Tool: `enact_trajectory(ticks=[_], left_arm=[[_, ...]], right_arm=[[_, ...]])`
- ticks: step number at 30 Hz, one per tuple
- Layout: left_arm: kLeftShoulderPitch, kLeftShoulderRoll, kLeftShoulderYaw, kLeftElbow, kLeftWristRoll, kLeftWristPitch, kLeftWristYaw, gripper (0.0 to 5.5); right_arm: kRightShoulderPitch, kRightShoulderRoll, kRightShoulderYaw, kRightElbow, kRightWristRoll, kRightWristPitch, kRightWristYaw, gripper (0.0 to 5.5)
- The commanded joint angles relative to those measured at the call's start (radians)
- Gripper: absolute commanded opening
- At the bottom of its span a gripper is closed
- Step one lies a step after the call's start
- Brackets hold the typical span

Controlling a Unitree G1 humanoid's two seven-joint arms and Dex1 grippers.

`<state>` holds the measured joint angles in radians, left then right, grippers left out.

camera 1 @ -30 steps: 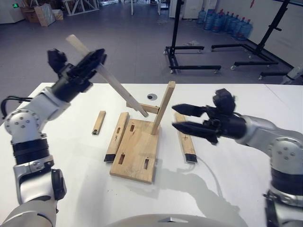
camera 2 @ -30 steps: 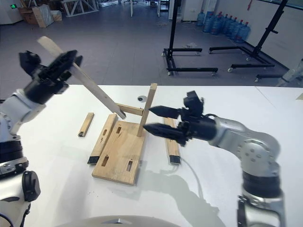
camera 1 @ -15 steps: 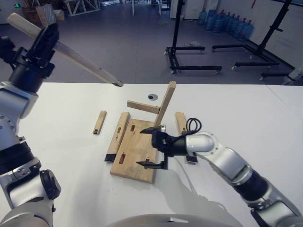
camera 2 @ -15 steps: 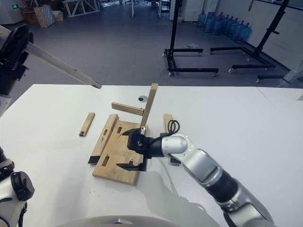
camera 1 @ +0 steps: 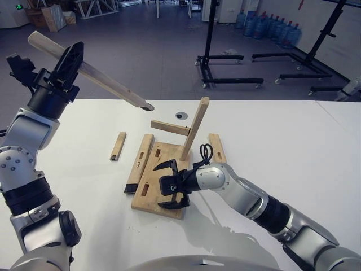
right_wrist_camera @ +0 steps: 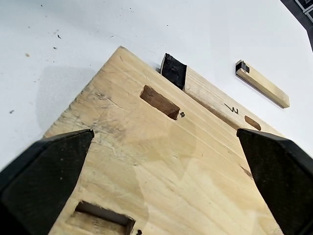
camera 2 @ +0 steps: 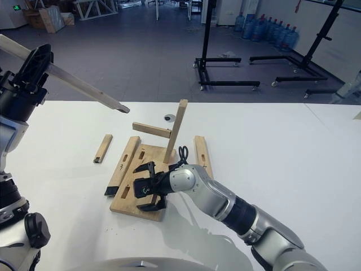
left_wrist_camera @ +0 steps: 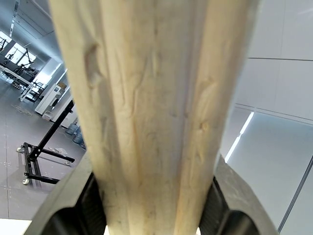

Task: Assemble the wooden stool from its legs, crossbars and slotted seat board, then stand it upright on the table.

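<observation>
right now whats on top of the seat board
One tilted leg stands in a far slot, a crossbar jutting from it. The open right gripper covers part of the seat board.

White counter with the slotted seat board lying flat around the middle. A black-tipped leg sits right alongside its left edge, a short crossbar lies a bit further left, and a second leg lies just off the right side. There's a small round hole in the top toward the far edge
</observation>
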<state>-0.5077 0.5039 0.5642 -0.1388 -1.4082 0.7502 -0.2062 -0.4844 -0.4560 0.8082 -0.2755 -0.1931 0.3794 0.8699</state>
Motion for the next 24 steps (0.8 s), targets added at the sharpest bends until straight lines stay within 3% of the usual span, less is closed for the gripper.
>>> enact_trajectory(ticks=[1, 8, 24], left_arm=[[0.015, -0.002, -0.01, -0.006, 0.012, -0.009, -0.004, 2.02], [0.041, 0.012, -0.012, 0.002, 0.025, -0.003, -0.033, 2.02], [0.052, 0.024, -0.055, 0.01, 0.048, 0.034, -0.103, 2.02]], right_arm=[[0.029, -0.098, -0.013, 0.044, -0.048, -0.029, 0.051, 5.4], [0.126, -0.329, -0.097, 0.038, -0.043, -0.15, 0.154, 5.4], [0.115, -0.4, -0.218, 0.213, -0.136, -0.338, 0.157, 5.4]])
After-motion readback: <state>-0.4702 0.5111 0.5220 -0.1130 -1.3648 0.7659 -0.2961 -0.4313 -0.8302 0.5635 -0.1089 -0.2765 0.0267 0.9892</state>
